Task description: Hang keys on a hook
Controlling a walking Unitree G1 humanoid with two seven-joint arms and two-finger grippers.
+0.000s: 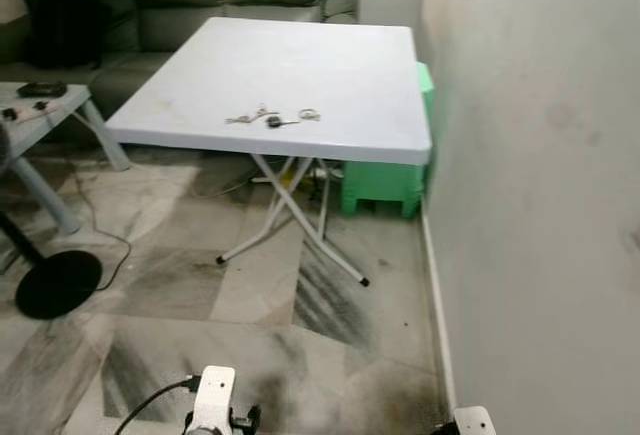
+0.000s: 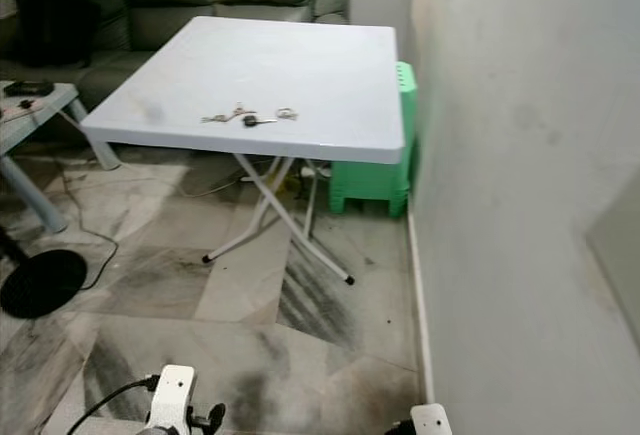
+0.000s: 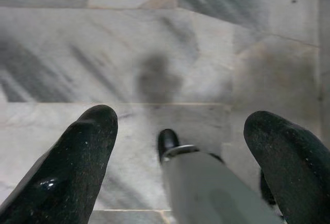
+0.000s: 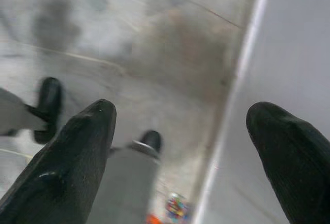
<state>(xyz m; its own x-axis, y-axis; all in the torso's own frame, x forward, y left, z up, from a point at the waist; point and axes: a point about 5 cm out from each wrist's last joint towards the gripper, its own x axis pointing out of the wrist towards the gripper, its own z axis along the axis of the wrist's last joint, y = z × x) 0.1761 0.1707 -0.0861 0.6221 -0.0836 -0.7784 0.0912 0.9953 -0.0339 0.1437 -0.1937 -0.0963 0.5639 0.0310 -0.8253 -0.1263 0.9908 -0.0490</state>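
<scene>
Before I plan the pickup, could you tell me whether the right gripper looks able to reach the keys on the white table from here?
Probably not yet. The keys lie near the front edge of the white table, across open floor, while the right gripper hangs low, open, over the tiles.

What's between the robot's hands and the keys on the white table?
In the left eye view, bare marble floor and the white table's crossed legs lie between the lowered arms and the keys. Both grippers, left and right, hang open.
</scene>
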